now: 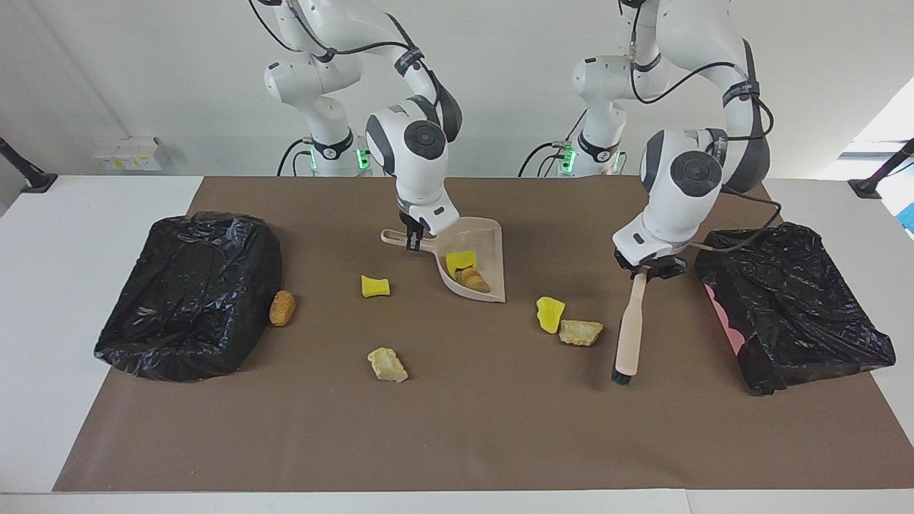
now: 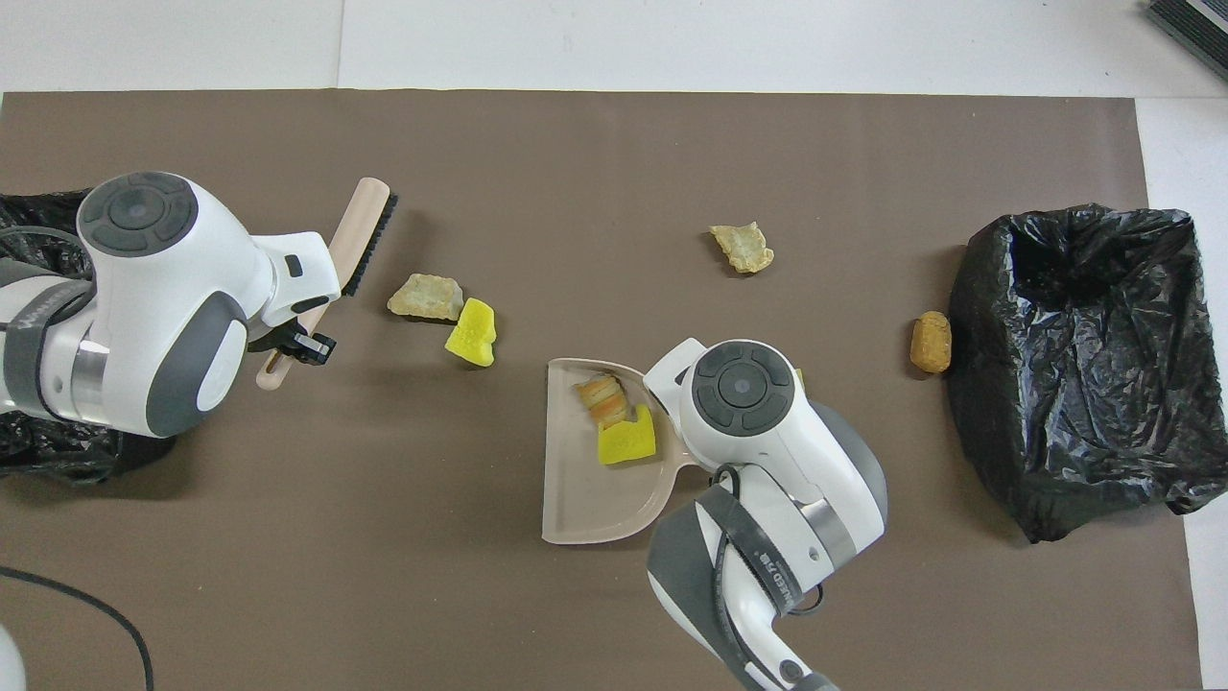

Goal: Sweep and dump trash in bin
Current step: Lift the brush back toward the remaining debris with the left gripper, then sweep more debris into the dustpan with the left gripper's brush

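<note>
My right gripper (image 1: 413,239) is shut on the handle of the beige dustpan (image 1: 477,251), which rests on the mat and holds a yellow chunk (image 1: 463,260) and a beige lump (image 1: 473,280). My left gripper (image 1: 646,270) is shut on the handle of the brush (image 1: 632,328), whose black bristles (image 2: 369,240) point down low over the mat. A yellow chunk (image 1: 549,315) and a beige lump (image 1: 580,332) lie between brush and dustpan. Another yellow chunk (image 1: 375,286), a beige lump (image 1: 387,364) and an orange-brown lump (image 1: 282,308) lie toward the right arm's end.
A black-bagged bin (image 1: 189,293) stands at the right arm's end of the brown mat (image 1: 457,428), with the orange-brown lump beside it. A second black-bagged bin (image 1: 792,307) stands at the left arm's end, close to the brush.
</note>
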Controlling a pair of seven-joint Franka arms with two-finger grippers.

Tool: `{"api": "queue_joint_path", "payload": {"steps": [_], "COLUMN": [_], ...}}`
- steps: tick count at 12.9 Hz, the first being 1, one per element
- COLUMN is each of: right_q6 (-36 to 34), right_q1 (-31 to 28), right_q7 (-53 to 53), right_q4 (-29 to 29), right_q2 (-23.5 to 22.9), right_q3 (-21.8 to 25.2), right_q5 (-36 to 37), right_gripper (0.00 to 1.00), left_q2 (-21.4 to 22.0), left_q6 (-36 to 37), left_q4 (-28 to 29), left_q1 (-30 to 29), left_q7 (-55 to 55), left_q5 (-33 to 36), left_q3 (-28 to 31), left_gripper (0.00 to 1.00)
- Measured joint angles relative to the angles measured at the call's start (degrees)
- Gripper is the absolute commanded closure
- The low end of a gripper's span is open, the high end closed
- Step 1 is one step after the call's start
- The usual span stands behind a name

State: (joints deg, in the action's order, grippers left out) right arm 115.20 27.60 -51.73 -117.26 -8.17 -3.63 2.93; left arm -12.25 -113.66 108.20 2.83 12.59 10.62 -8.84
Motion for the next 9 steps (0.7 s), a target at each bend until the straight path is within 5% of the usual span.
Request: {"api": "queue_joint_path", "payload": {"steps": [4,9], "right_q6": [0.0,0.0], "right_q1": [0.0,0.0], "right_q7": [0.6,0.8], "right_q4": [0.0,-0.1], "right_q2": [0.0,0.0], "right_q3": [0.0,0.0], "right_q5": [0.0,0.0], "right_gripper": [1.0,1.0], "left_q2": [-2.1,0.9], "left_q6": [-1.2,-1.2], "left_q4": [0.6,6.7], "left_q1": [-0.5,-0.1], "left_q7": [8.8,13.0], "left_q5": [1.4,1.4], "left_q3": [-0.2,-2.7], "left_gripper": [1.0,1.0]}}
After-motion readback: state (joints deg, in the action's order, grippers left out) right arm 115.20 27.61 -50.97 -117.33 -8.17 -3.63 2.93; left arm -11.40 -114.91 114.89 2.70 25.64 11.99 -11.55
